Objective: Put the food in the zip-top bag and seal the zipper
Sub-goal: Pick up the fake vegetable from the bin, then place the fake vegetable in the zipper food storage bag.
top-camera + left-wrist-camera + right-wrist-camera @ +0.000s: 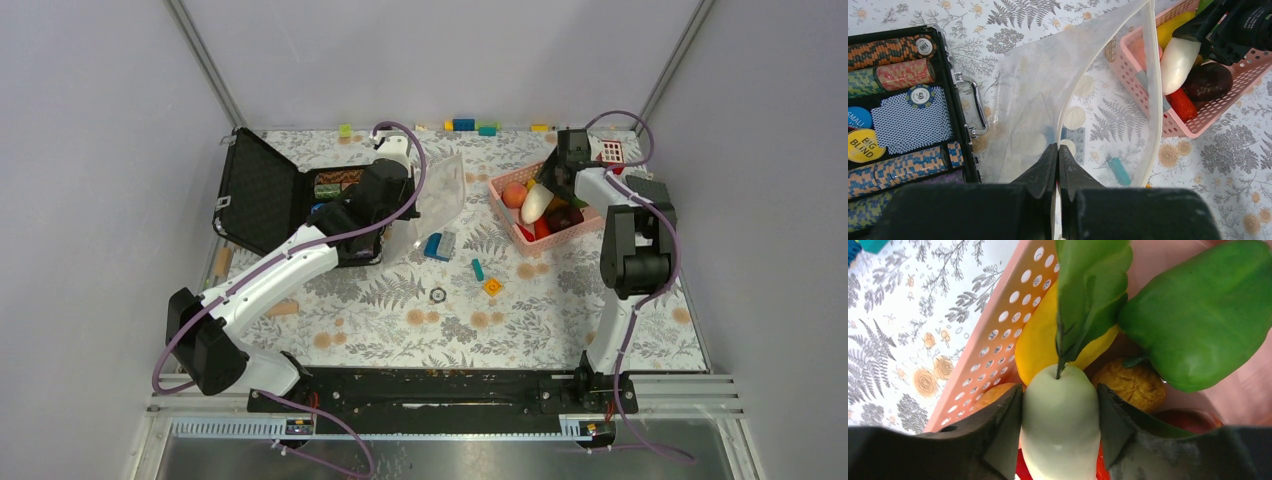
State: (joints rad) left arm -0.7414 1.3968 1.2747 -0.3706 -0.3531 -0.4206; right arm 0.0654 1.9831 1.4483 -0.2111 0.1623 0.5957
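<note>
Poker markings legible inside the open black hard case (950, 70) on the desk.
A white-faced round chip (924, 46) reads "100" and a blue-rimmed round chip (919, 95) reads "50". A blue round disc (857, 118) reads "SMALL" and a yellow round disc (863, 146) reads "BIG BLIND".

Top view high up, looking down on whole counter (400, 300); both wrist views close-in, all three sharing pink basket (1198, 127).

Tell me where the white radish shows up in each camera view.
Top external: white radish right of centre, at the pink basket.
Left wrist: upper right, past the zip-top bag, at the basket.
Right wrist: bottom centre, held by the right gripper.
Shared landmark: the pink basket.
</note>
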